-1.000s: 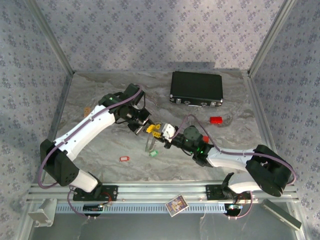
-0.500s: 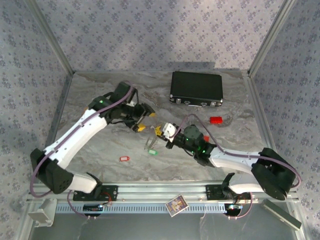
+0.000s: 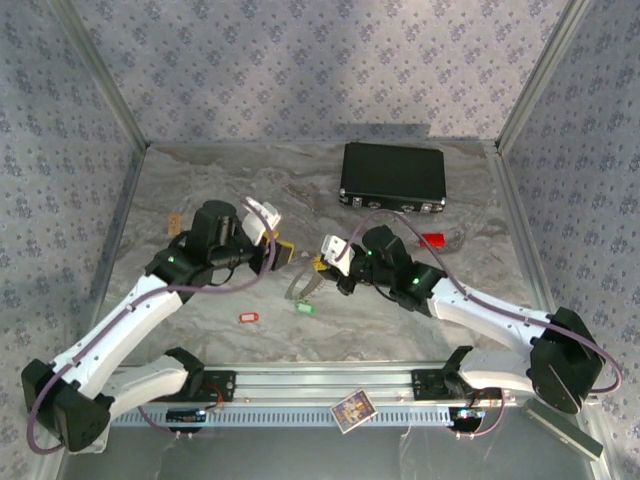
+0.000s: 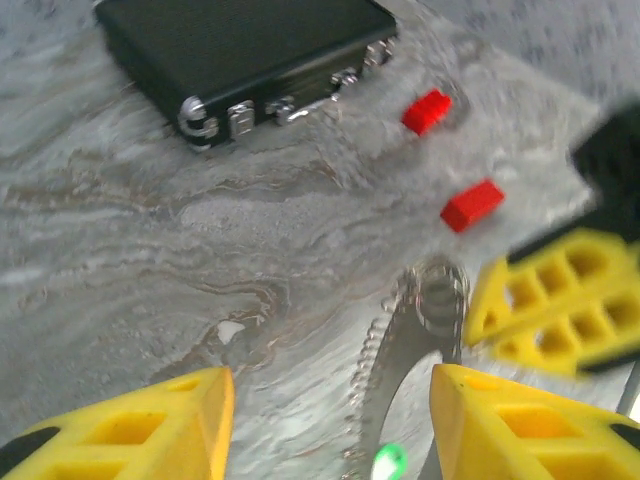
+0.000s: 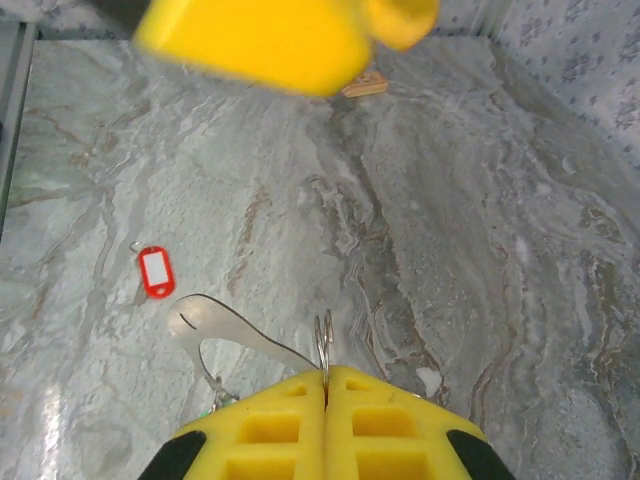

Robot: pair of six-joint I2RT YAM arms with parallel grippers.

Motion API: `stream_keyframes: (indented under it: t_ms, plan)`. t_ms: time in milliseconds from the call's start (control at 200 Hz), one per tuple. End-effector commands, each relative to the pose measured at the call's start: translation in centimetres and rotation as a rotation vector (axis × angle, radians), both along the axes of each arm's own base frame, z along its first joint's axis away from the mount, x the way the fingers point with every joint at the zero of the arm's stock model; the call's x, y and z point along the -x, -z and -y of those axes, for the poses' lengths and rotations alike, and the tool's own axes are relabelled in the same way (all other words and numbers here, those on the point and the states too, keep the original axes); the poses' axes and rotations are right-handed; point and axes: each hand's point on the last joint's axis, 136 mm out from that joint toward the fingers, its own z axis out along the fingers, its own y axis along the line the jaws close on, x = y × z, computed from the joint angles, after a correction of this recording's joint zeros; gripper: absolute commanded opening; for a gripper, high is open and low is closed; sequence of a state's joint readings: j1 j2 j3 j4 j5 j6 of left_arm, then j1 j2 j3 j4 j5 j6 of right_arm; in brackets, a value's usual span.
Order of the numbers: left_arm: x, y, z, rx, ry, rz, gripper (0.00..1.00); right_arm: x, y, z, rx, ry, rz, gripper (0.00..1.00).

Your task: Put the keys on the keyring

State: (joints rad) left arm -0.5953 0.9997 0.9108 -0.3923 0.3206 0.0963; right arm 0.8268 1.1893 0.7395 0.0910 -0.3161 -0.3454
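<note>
1. Now the left gripper (image 4: pixel 330 400) has drawn back toward the upper left, its fingers spread and clear of the keyring (image 4: pixel 372 345).
2. Mid-frame, the right gripper (image 5: pixel 325 385) pinches the keyring, and the green key (image 3: pixel 306 307) lies on the table beneath it.
3. Lower left of them, the red key (image 5: pixel 156 272) lies apart on the table (image 3: pixel 200 190); the black case (image 3: pixel 392 175) sits at upper middle.

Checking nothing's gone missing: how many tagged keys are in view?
2. The red-tagged key lies alone on the table; the green-tagged key lies at the near end of the keyring. Others could be hidden.
</note>
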Motion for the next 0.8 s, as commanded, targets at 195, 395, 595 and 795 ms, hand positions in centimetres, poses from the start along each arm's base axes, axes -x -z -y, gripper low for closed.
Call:
stream_keyframes:
  t_ms: [195,395,595,795]
  plan:
    - [3.2,0.4,3.3,-0.069,0.533,0.394,0.42,1.7,-1.7,0.7,0.098,-0.101,-0.034,0.0]
    - [4.3,1.9,4.6,-0.036,0.653,0.367,0.36,2.2,-2.7,0.7,0.109,-0.129,-0.044,0.0]
    - [4.8,2.6,5.2,-0.011,0.686,0.342,0.4,2.3,-3.1,0.5,0.115,-0.131,-0.041,0.0]
    - [5.1,2.9,5.8,0.008,0.702,0.312,0.38,2.4,-3.4,0.3,0.109,-0.136,-0.033,0.0]
